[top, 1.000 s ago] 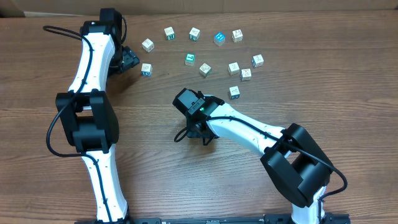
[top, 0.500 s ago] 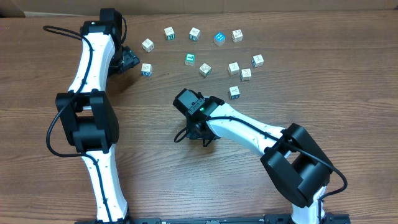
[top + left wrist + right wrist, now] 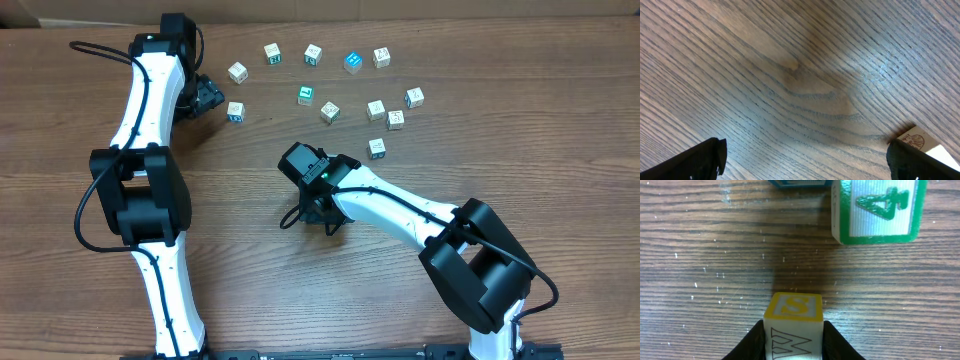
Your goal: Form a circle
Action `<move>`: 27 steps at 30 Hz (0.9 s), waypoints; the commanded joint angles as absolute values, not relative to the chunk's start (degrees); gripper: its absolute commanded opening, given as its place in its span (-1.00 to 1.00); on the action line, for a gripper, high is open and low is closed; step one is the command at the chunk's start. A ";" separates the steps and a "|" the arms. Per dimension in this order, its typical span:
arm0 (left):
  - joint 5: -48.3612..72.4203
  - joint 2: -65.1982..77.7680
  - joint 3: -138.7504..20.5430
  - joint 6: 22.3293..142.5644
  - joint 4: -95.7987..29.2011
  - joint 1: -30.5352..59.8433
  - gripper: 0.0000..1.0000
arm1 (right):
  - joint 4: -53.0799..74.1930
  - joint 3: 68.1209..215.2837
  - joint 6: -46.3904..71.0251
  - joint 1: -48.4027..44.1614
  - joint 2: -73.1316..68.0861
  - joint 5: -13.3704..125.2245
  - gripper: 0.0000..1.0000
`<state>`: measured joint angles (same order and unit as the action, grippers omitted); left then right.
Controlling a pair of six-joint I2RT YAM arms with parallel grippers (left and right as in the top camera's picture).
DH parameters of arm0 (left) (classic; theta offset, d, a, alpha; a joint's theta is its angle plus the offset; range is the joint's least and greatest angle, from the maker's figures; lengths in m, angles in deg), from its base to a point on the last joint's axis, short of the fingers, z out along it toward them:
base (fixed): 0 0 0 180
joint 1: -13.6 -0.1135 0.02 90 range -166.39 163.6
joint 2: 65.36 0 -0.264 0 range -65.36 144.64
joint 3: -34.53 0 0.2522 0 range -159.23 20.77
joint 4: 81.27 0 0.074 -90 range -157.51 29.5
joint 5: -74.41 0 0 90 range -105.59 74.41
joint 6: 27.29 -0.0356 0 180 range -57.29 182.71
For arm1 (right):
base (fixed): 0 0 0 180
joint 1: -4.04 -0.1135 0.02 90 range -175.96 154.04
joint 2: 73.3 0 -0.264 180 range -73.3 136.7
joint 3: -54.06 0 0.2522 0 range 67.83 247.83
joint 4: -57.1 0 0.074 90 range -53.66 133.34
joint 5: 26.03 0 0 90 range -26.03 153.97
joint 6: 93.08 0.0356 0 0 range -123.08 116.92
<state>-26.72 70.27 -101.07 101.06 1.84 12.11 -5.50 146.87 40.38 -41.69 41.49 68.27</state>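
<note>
The right hand [image 3: 792, 335] is closed on the S cube [image 3: 792, 307] at the lower centre of its wrist view, just below the green 4 cube [image 3: 875, 210]. The left hand [image 3: 810, 160] is wide open over bare worktop [image 3: 790, 75]. The other cubes [image 3: 329, 112] form a loose, incomplete ring at the upper centre of the overhead frame, and the next move calls for opening the right hand to let go of the cube where it is.

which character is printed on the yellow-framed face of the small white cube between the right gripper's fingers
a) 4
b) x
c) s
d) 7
c: in the right wrist view the small white cube held between the fingers of the right gripper shows a yellow-framed face with an s, while the 4 sits on the separate green-framed cube further ahead.
</note>
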 commanded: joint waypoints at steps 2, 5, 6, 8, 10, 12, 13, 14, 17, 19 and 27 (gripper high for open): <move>-26.48 68.24 -100.89 99.97 1.84 12.54 0.99 | -5.06 146.15 40.36 -41.58 41.64 69.05 -0.43; -26.48 68.24 -100.89 99.97 1.84 12.54 0.99 | -4.89 146.15 40.36 -41.58 41.64 69.07 -0.43; -26.48 68.24 -100.89 99.97 1.84 12.54 0.99 | -4.86 146.15 40.36 -41.58 41.64 69.10 -0.43; -26.48 68.24 -100.89 99.97 1.84 12.54 0.99 | -4.73 146.15 40.36 -41.56 41.64 69.10 -0.43; -26.48 68.24 -100.89 99.97 1.84 12.54 0.99 | -4.71 146.15 40.36 -41.58 41.64 69.34 -0.43; -26.48 68.24 -100.89 99.97 1.84 12.54 0.99 | -4.71 146.15 40.36 -41.58 41.64 69.49 -0.43; -26.48 68.24 -100.89 99.97 1.84 12.54 0.99 | -4.71 146.15 40.36 -41.56 41.64 69.49 -0.43; -26.48 68.24 -100.89 99.97 1.84 12.54 0.99 | -4.71 146.15 40.36 -41.58 41.64 69.49 -0.43; -26.48 68.24 -100.89 99.97 1.84 12.54 0.99 | -4.73 146.15 40.36 -41.58 41.64 69.47 -0.43; -26.48 68.24 -100.89 99.97 1.84 12.54 0.99 | -4.73 146.15 40.36 -41.58 41.64 69.47 -0.42; -26.48 68.24 -100.89 99.97 1.84 12.54 0.99 | -4.78 146.15 40.38 -41.58 41.64 69.42 -0.22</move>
<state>-26.72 70.27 -101.07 101.06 1.84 12.11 -5.08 146.87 40.43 -41.69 41.49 68.70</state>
